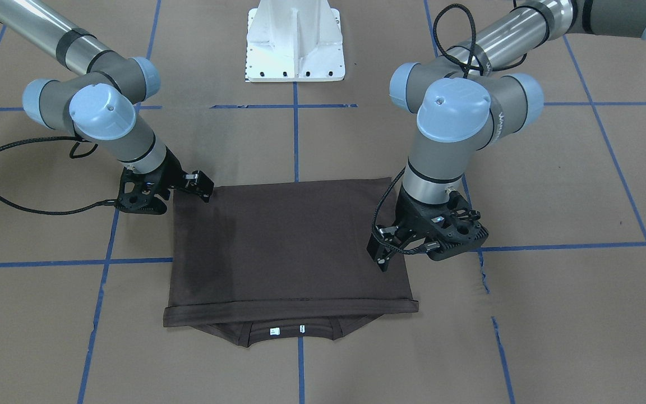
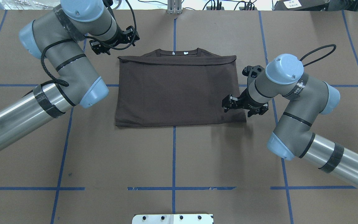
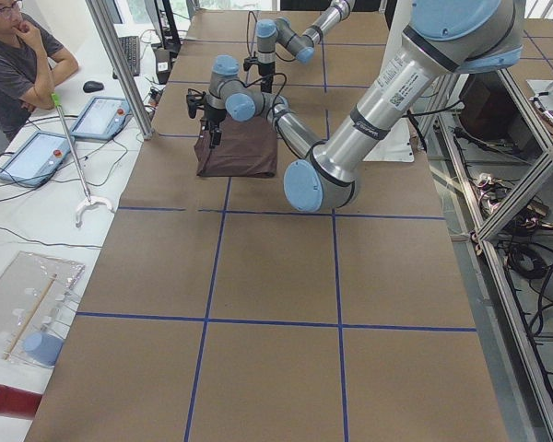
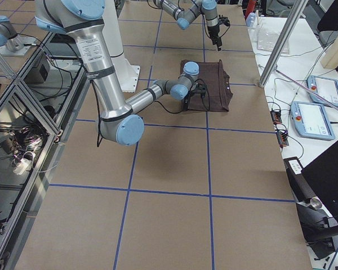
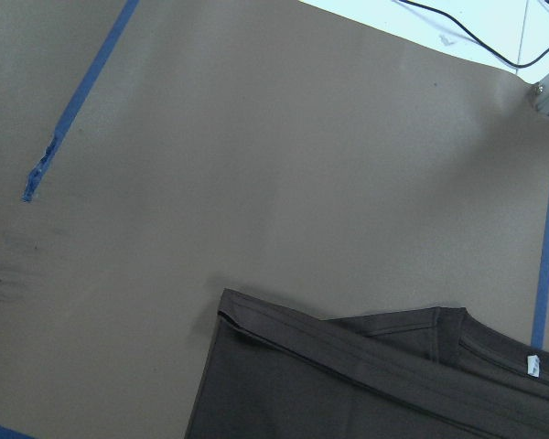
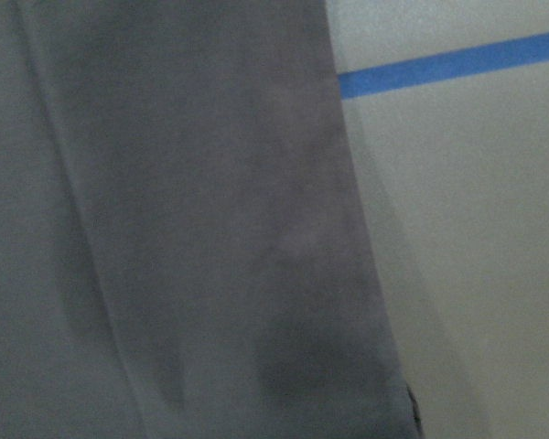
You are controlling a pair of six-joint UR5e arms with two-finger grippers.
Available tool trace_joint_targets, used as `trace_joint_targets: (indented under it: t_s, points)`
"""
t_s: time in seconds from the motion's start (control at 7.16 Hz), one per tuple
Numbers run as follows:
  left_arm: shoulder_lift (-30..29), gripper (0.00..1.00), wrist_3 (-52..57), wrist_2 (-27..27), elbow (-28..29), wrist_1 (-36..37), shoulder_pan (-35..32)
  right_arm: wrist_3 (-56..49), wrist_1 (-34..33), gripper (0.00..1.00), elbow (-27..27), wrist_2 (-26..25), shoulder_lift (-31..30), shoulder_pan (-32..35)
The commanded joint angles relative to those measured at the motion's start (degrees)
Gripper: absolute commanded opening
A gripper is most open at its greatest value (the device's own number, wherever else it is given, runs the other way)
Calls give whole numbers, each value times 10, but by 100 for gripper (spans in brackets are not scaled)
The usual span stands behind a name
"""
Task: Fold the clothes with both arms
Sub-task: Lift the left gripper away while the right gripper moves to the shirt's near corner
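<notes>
The dark grey-brown T-shirt (image 2: pixel 176 93) lies flat on the brown table, folded into a rectangle. Its collar (image 2: pixel 179 53) sticks out at the far edge, and it also shows in the front view (image 1: pixel 289 247). My left gripper (image 2: pixel 134 33) hovers above the table just beyond the shirt's far left corner, open and empty. In the front view it (image 1: pixel 381 259) appears over the shirt's side edge. My right gripper (image 2: pixel 225 104) is low at the shirt's right edge near the near right corner, with its jaws apart and nothing held. It also shows in the front view (image 1: pixel 206 188).
The white pedestal base (image 1: pixel 295 45) stands behind the shirt on the robot's side. Blue tape lines (image 2: pixel 173 155) grid the brown table. A person (image 3: pixel 18 55) sits beyond the table's far side, with tablets (image 3: pixel 97 118) and a metal pole (image 3: pixel 120 64) nearby.
</notes>
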Motion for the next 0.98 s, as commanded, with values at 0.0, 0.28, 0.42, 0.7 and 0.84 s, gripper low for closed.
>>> trace_joint_targets:
  t_s: [0.0, 0.28, 0.42, 0.7, 0.84]
  points:
    - [11, 100, 1, 1, -17, 0, 1, 1, 0, 97, 9, 0, -14, -3]
    - [13, 100, 1, 1, -21, 0, 0, 0, 0, 97, 8, -3, -25, -9]
    - [13, 100, 2, 2, -22, 0, 1, -1, 0, 81, 6, -2, -25, -12]
    - [27, 100, 4, 4, -36, -1, 1, -10, 0, 5, 5, -2, -24, -14]
    - [28, 100, 4, 4, -37, -1, 0, -10, 0, 0, 5, -3, -24, -14]
